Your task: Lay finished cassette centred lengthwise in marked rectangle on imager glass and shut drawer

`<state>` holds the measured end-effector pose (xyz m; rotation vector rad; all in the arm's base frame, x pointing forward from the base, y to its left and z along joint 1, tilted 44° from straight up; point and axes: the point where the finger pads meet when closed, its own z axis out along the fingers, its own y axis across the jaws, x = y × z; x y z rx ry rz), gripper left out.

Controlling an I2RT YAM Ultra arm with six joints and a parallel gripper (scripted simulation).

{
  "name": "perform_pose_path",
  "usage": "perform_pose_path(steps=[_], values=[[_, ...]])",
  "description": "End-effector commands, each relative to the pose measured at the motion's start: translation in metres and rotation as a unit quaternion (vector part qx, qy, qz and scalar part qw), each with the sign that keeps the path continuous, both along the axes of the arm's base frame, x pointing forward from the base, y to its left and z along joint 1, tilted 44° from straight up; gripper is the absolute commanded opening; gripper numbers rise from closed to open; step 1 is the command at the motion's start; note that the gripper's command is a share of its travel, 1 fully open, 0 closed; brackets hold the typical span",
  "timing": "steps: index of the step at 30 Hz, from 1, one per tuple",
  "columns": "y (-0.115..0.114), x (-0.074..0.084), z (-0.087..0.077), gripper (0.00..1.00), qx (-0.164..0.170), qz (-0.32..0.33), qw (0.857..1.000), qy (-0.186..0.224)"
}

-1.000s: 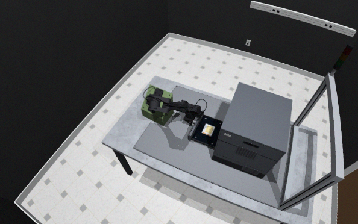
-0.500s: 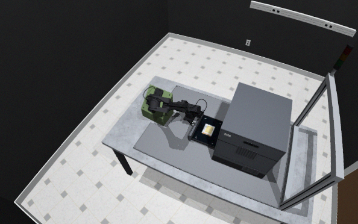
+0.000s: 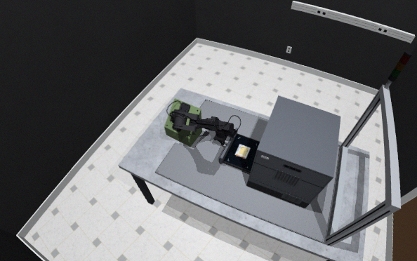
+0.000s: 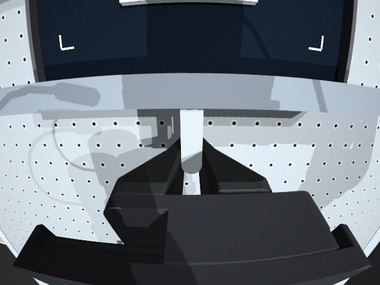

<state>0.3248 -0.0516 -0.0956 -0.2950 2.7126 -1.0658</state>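
The gel imager IM [image 3: 296, 147] is a big grey box on the table with its drawer [image 3: 238, 157] pulled out toward my arm. The cassette FINISHED [image 3: 243, 151], pale yellow, lies on the dark glass in the drawer. In the wrist view only its near edge [image 4: 188, 1] shows at the top, between two white corner marks [image 4: 65, 42] [image 4: 316, 44] on the glass [image 4: 190, 37]. My gripper [image 4: 191, 143] is shut on the white handle post [image 4: 191, 134] that sticks out from the drawer's grey front bar [image 4: 190, 91]. It also shows in the top view [image 3: 224, 141] at the drawer's front.
My arm's green base [image 3: 182, 123] stands at the table's left. A perforated mat [image 4: 276, 159] lies under the gripper. A metal frame [image 3: 382, 168] stands right of the imager, on the table near its right end.
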Motion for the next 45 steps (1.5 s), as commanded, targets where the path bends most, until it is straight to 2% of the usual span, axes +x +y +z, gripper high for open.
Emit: perform_pose_path(steps=[1,3,4,5,9,10,41,45], values=[[0.002,0.005,0.005,0.00,0.010,0.027,0.999,-0.034],[0.001,0.007,0.005,0.00,0.013,0.048,0.997,-0.058],[0.000,0.002,-0.004,0.00,0.010,0.048,0.998,-0.043],[0.000,0.002,-0.006,0.00,0.010,0.048,0.998,-0.040],[0.000,0.005,-0.006,0.00,0.010,0.048,0.998,-0.040],[0.004,0.024,0.000,0.00,0.013,0.048,0.997,-0.061],[0.007,0.063,-0.002,0.00,0.013,0.049,0.997,-0.061],[0.009,0.064,-0.002,0.00,0.013,0.051,0.997,-0.061]])
